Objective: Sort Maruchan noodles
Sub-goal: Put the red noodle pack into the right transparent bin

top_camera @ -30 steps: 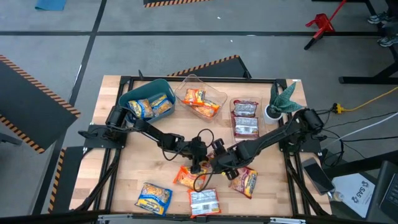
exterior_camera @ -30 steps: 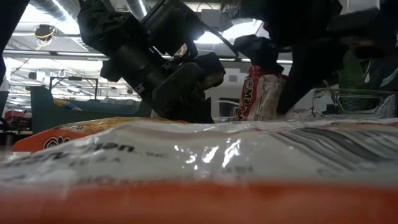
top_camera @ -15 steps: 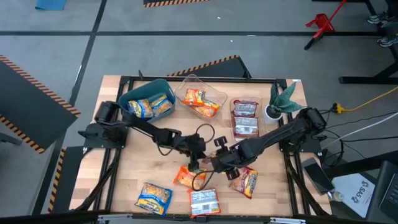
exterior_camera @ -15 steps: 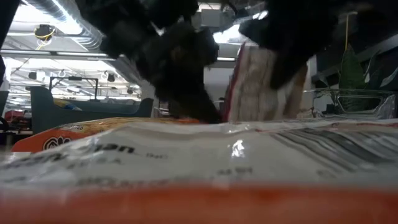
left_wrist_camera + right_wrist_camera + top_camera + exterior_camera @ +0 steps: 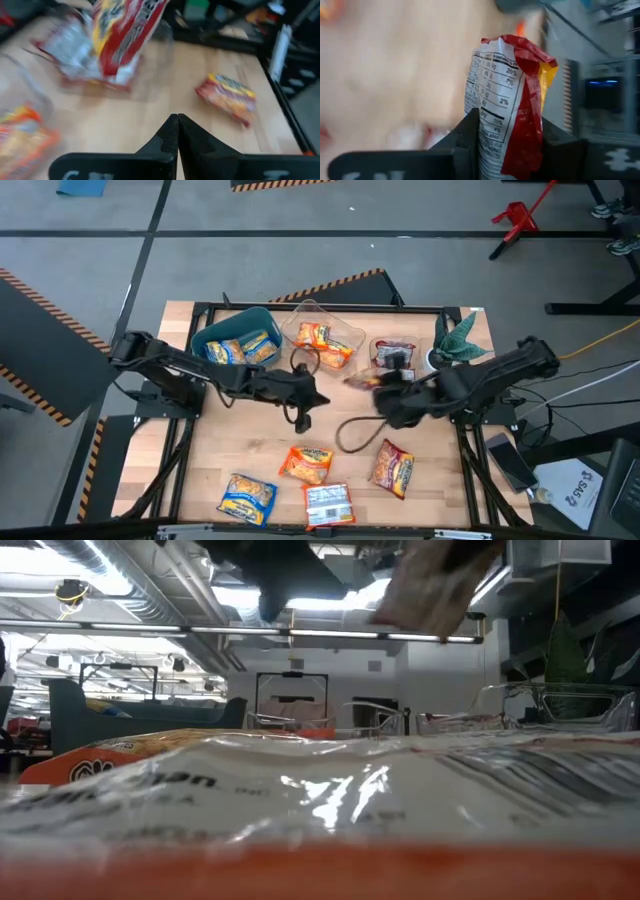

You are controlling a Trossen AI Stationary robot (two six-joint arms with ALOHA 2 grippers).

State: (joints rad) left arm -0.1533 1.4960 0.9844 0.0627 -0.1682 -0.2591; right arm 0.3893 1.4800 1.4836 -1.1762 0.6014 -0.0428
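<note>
The right gripper [image 5: 507, 145], clamped on a red-and-white noodle packet [image 5: 507, 100], has lifted it off the boards toward the clear container [image 5: 395, 370] of matching packets; the left gripper [image 5: 177, 131], fingers together, has pulled back empty

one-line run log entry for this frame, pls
right pincer: shut on red packet, lifted above table | left pincer: shut, empty, mid-table | remaining: four loose packets at front of table
</note>
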